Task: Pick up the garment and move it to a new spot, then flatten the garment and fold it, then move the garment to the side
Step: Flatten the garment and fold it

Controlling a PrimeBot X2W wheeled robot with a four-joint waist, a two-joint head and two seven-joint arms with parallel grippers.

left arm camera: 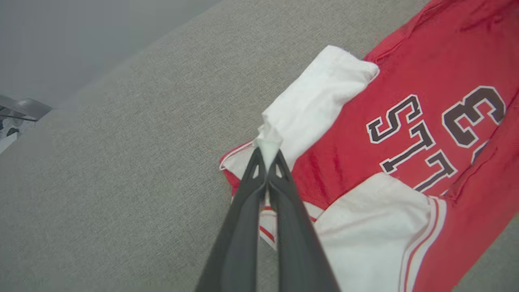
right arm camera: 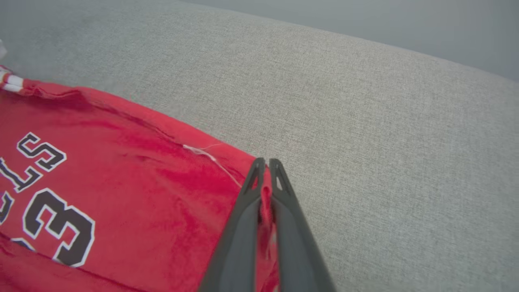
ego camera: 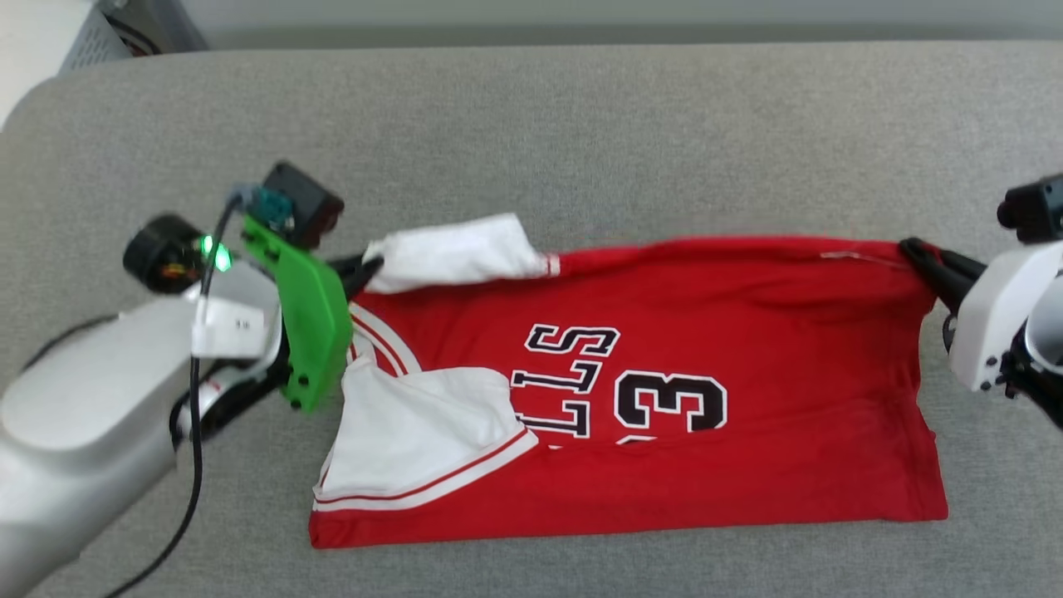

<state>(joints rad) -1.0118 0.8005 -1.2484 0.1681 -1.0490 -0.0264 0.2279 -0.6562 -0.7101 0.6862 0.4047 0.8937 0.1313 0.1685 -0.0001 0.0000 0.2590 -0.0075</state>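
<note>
Fingers (left arm camera: 243, 227) tight on garment (ego camera: 747, 332), seemingly

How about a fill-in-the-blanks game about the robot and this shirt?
The garment shows the number ___.
The left gripper has its jaws shut on a ___ sleeve.
The right gripper has its jaws shut on ___ fabric.
The cushion underneath is ___.
Missing words: 3; white; red; grey.

One garment (ego camera: 706, 332), two grippers (ego camera: 369, 267) (ego camera: 913, 249), one grey cushion (ego camera: 581, 124)
</note>
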